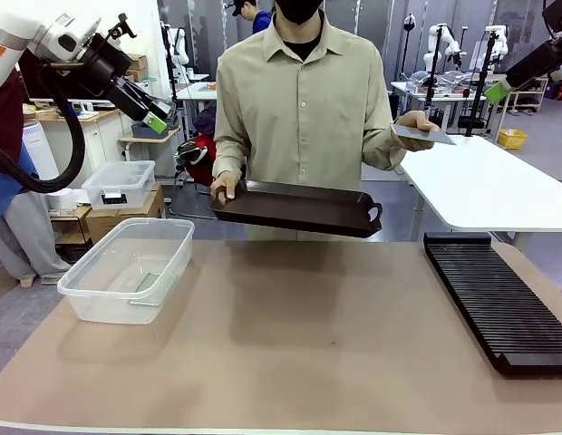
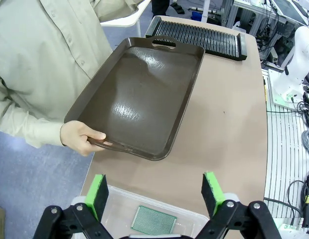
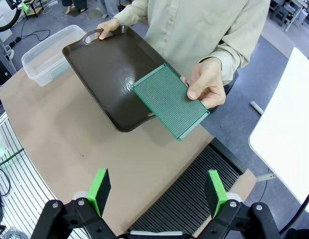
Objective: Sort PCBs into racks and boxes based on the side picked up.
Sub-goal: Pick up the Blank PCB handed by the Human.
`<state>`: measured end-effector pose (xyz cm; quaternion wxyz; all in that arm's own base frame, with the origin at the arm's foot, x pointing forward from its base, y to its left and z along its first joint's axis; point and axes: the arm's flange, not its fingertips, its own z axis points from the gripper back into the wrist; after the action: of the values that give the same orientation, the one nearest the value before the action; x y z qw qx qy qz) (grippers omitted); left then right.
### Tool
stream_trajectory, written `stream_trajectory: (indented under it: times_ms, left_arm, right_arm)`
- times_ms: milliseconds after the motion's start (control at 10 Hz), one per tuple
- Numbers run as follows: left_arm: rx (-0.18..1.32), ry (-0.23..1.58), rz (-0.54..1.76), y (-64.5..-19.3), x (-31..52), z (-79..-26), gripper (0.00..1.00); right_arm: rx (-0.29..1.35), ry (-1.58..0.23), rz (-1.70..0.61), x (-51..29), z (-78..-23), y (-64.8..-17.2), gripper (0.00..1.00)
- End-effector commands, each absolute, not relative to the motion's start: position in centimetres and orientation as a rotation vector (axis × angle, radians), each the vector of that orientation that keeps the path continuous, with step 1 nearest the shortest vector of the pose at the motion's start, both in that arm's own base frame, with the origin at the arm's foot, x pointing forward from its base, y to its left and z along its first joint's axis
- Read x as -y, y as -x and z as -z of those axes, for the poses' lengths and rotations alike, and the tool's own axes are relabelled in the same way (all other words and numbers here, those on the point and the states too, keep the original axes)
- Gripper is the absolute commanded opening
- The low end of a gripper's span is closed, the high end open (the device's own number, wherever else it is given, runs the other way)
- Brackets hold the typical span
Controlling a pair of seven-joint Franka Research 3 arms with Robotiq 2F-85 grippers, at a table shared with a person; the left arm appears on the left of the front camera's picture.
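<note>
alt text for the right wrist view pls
A person's hand holds a green PCB out flat; the other hand grips a dark brown tray. Nearer, the open right gripper hangs above the table and black rack, with a clear box at the far corner.

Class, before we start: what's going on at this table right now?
A person across the table holds a dark brown tray in one hand and a green PCB in the other hand, raised beside the tray. The left gripper and right gripper hang open, holding nothing. A second PCB lies in the clear tub; the black rack lies on the robot's right.
</note>
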<state>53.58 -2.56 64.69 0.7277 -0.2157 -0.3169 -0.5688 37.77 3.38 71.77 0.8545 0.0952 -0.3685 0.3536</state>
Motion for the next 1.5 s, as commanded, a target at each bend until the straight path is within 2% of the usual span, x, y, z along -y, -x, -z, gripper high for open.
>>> stream_trajectory:
  times_ms: [0, 700, 1100, 1400]
  left_arm:
    - [0.697, 0.473, 1.253, -53.6, 2.6, -64.6, 1.0]
    - [0.697, 0.473, 1.253, -53.6, 2.6, -64.6, 1.0]
    - [0.697, 0.473, 1.253, -53.6, 2.6, -64.6, 1.0]
    - [0.697, 0.473, 1.253, -53.6, 2.6, -64.6, 1.0]
  right_arm:
    - [0.773, -0.203, -0.754, -3.4, -71.5, -37.6, 1.0]
    - [0.775, -0.2, -0.744, -3.4, -71.8, -37.8, 1.0]
    - [0.708, -0.393, -0.531, -1.6, -72.2, -39.8, 1.0]
    - [0.586, -0.559, -0.353, 0.6, -71.6, -42.0, 1.0]
